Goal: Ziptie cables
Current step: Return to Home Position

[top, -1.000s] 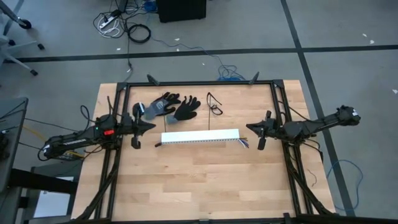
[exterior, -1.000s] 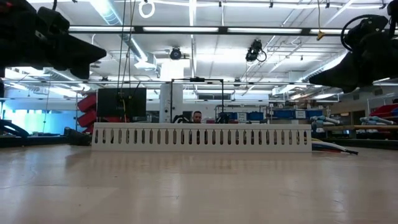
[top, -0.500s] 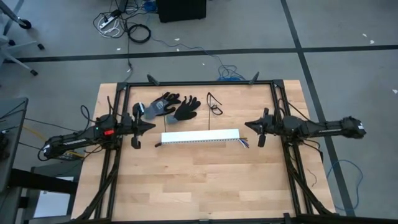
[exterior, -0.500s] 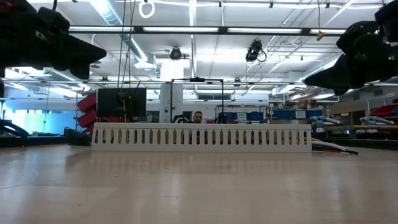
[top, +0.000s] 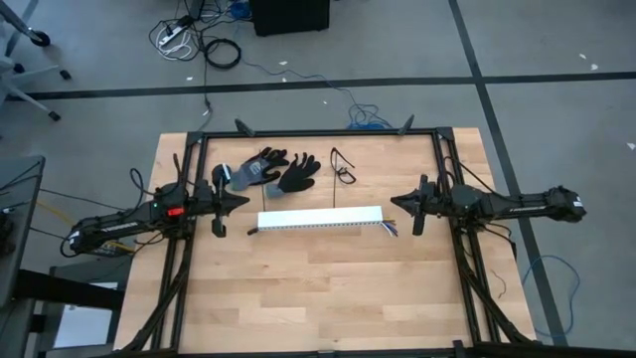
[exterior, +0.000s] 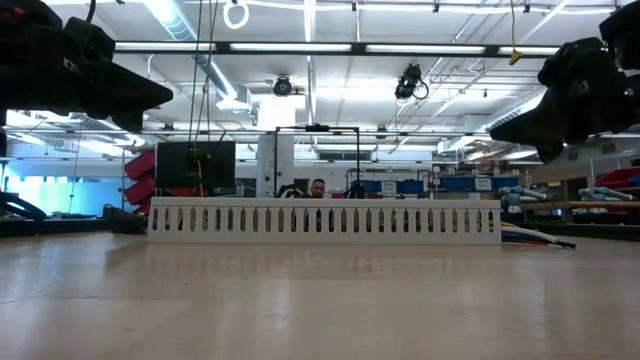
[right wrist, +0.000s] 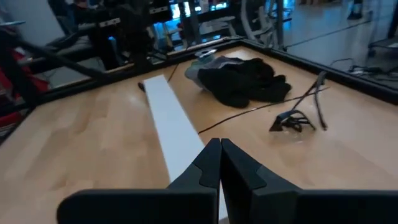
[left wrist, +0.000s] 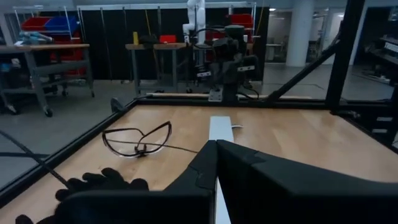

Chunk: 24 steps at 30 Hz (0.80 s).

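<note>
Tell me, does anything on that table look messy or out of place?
Only slightly. A few coloured wires poke out of the right end of the white slotted channel, which otherwise lies straight. Black gloves and safety glasses lie loose behind it.

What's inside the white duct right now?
Only wire ends poke out of the white duct at its right end in the high view. Its lid covers the rest.

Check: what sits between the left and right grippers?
The white cable duct, lengthwise between left gripper and right gripper, cables poking out near the right one. Shown in high view.
</note>
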### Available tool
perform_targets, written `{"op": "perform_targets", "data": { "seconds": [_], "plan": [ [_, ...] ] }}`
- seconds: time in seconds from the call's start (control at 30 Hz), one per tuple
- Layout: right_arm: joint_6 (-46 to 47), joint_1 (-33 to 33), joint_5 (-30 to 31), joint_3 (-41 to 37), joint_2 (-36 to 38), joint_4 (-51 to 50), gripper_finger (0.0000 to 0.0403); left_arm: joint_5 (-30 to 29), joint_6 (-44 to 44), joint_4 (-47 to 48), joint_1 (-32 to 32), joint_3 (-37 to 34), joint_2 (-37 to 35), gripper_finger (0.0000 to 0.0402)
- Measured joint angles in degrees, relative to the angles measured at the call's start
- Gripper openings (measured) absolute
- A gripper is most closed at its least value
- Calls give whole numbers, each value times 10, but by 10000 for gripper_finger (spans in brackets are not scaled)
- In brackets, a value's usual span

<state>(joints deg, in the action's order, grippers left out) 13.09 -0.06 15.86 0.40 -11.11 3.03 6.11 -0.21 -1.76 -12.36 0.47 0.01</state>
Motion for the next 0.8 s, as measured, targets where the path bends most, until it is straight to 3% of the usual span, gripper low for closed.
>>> {"op": "perform_targets", "data": {
  "seconds": [0.33, 0.8],
  "plan": [
    [20, 3, -11, 1, 0, 11, 4, -2, -47, -17, 0, 0, 0, 0],
    [14, 3, -10, 2, 0, 16, 4, -1, -46, -17, 0, 0, 0, 0]
  ]
}}
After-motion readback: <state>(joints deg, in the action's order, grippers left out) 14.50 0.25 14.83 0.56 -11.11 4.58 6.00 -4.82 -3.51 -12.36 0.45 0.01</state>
